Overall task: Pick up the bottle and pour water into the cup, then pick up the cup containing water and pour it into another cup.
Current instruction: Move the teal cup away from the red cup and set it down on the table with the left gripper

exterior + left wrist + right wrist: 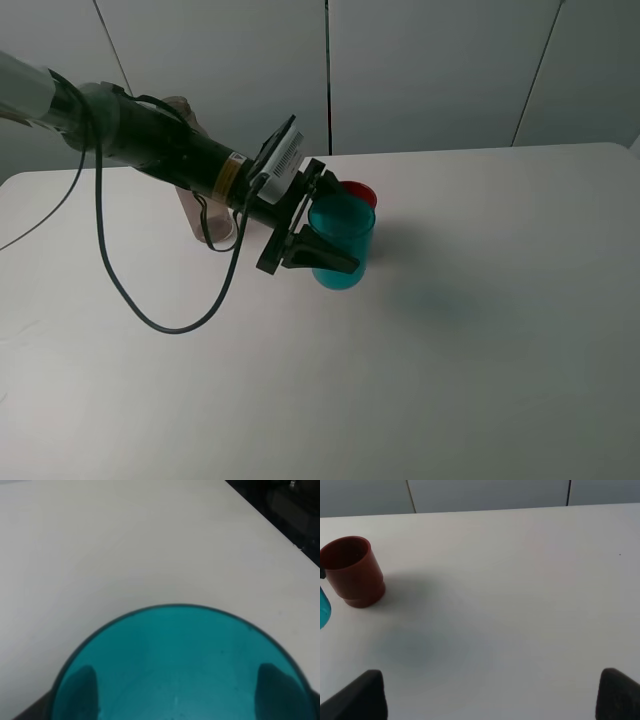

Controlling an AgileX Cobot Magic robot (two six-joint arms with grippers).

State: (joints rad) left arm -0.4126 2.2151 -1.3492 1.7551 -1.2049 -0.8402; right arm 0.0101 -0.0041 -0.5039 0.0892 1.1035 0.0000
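With the left gripper point(318, 232) clamped on the teal tumbler point(342, 243), lifted just at 7 o'clock of the red cup point(360, 192), carry its rim over that cup before tipping slowly; the right gripper's fingers point(357, 695) stand wide.

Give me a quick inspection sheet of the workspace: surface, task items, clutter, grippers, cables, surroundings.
Surface: white table, bare apart from the task items.
Teal cup: clamped in the left gripper; appears lifted, its shadow falling apart to the right.
Red cup: upright on the table, just behind the teal cup; looks empty.
Bottle: standing behind the left arm, largely hidden.
Clutter: nothing seen.
Left gripper: shut on the teal cup; fingers show through the cup wall.
Right gripper: open, holding nothing, fingertips wide apart above the table.
Cables: black cable loops from the left arm, drooping toward the table.
Surroundings: grey wall panels behind.
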